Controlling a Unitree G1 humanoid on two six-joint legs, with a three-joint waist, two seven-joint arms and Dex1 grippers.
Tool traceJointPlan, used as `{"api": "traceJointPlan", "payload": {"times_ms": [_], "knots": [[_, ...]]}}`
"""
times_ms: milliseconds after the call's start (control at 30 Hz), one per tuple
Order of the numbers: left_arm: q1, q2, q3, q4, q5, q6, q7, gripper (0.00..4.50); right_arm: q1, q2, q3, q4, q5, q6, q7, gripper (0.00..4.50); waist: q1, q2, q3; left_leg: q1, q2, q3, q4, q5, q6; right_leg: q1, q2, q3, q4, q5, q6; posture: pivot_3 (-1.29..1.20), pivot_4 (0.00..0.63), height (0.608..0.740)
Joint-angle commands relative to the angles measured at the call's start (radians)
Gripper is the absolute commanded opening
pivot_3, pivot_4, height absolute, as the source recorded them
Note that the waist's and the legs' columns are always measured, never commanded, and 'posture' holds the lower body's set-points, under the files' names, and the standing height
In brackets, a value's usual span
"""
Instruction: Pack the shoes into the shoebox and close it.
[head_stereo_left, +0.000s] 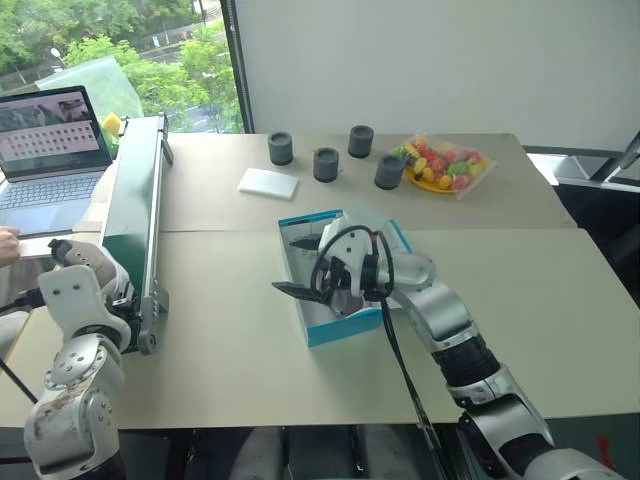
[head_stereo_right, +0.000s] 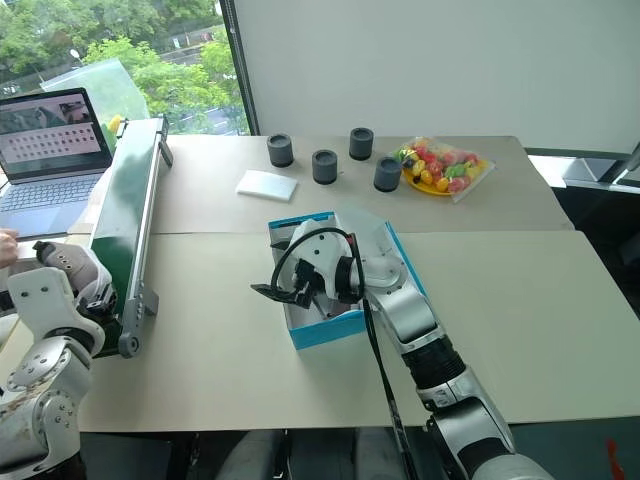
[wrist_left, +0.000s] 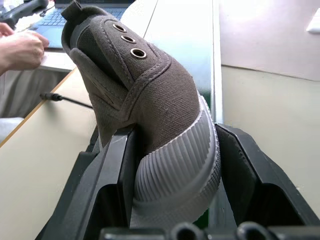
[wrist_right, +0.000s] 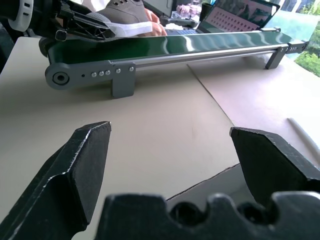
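Left eye view: the blue shoebox (head_stereo_left: 343, 328) sits open on the counter (head_stereo_left: 230, 340), to the right of the long green conveyor belt (head_stereo_left: 130, 215). Its long side runs away from the robot, leaning a little toward the belt at the far end. The right gripper (head_stereo_left: 300, 268) hangs over the shoebox's side nearest the belt and points at the belt. Its jaws are spread wide with nothing between them. At the near end of the belt, the left gripper (head_stereo_left: 72, 255) holds a grey shoe (head_stereo_left: 88, 258).

Right eye view: beyond the shoebox lie a flat white pad (head_stereo_right: 267, 184), four dark cups (head_stereo_right: 324, 165) and a bag of coloured sweets (head_stereo_right: 443, 166). A laptop (head_stereo_right: 48, 150) stands on the far side of the belt from the shoebox.

Left wrist view: the jaws are closed on the shoe's ribbed toe. Its long way points out along the fingers (wrist_left: 112, 172) and tips upward, heel end farthest. A person's hand (wrist_left: 20, 50) rests near the laptop.

Right wrist view: the two black fingertips (wrist_right: 82, 162) stand far apart, empty, aimed at the belt, where the other gripper holds the shoe at its end.
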Motion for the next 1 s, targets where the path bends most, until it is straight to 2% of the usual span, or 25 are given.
{"api": "traceJointPlan", "payload": {"times_ms": [33, 300, 400, 500, 600, 900, 1000], "knots": [[0.000, 0.001, 0.012, -0.038, 0.010, -0.023, 0.006, 2.39, -0.025, 0.011, -0.030, -0.012, 0.028, 0.004, -0.011, 4.50, -0.001, 0.000, 0.000, 0.000, 0.000, 0.000, 0.000, 0.000, 0.000, 0.000, 0.000, 0.000, 0.000, 0.000, 0.000, 0.00, 0.150, 0.727], [0.009, -0.006, 0.016, -0.037, 0.001, -0.017, 0.000, 2.39, -0.024, 0.011, -0.034, -0.018, 0.030, 0.013, -0.010, 4.50, -0.001, 0.000, 0.000, 0.000, 0.000, 0.000, 0.000, 0.000, 0.000, 0.000, 0.000, 0.000, 0.000, 0.000, 0.000, 0.00, 0.150, 0.727], [0.008, -0.013, 0.020, -0.037, -0.002, -0.015, 0.003, 1.89, -0.025, 0.010, -0.038, -0.020, 0.032, 0.017, -0.010, 4.50, -0.001, 0.000, 0.000, 0.000, 0.000, 0.000, 0.000, 0.000, 0.000, 0.000, 0.000, 0.000, 0.000, 0.000, 0.000, 0.00, 0.150, 0.727], [0.006, -0.016, 0.022, -0.037, -0.004, -0.015, 0.004, 0.90, -0.028, 0.009, -0.040, -0.019, 0.035, 0.020, -0.012, 4.50, -0.002, 0.000, 0.000, 0.000, 0.000, 0.000, 0.000, 0.000, 0.000, 0.000, 0.000, 0.000, 0.000, 0.000, 0.000, 0.00, 0.150, 0.727], [0.005, -0.017, 0.024, -0.036, -0.006, -0.015, 0.002, 0.41, -0.032, 0.007, -0.042, -0.018, 0.039, 0.022, -0.017, 4.50, -0.001, 0.000, 0.000, 0.000, 0.000, 0.000, 0.000, 0.000, 0.000, 0.000, 0.000, 0.000, 0.000, 0.000, 0.000, 0.00, 0.150, 0.727], [0.000, -0.016, 0.030, -0.035, -0.008, -0.009, 0.005, 0.34, -0.040, 0.005, -0.044, -0.015, 0.044, 0.024, -0.026, 4.50, -0.001, 0.000, 0.000, 0.000, 0.000, 0.000, 0.000, 0.000, 0.000, 0.000, 0.000, 0.000, 0.000, 0.000, 0.000, 0.00, 0.150, 0.727], [0.004, 0.004, 0.007, -0.035, 0.029, -0.041, 0.009, 0.34, -0.043, 0.006, -0.046, -0.010, 0.045, 0.028, -0.030, 4.50, 0.000, 0.000, 0.000, 0.000, 0.000, 0.000, 0.000, 0.000, 0.000, 0.000, 0.000, 0.000, 0.000, 0.000, 0.000, 0.00, 0.150, 0.727]]}}
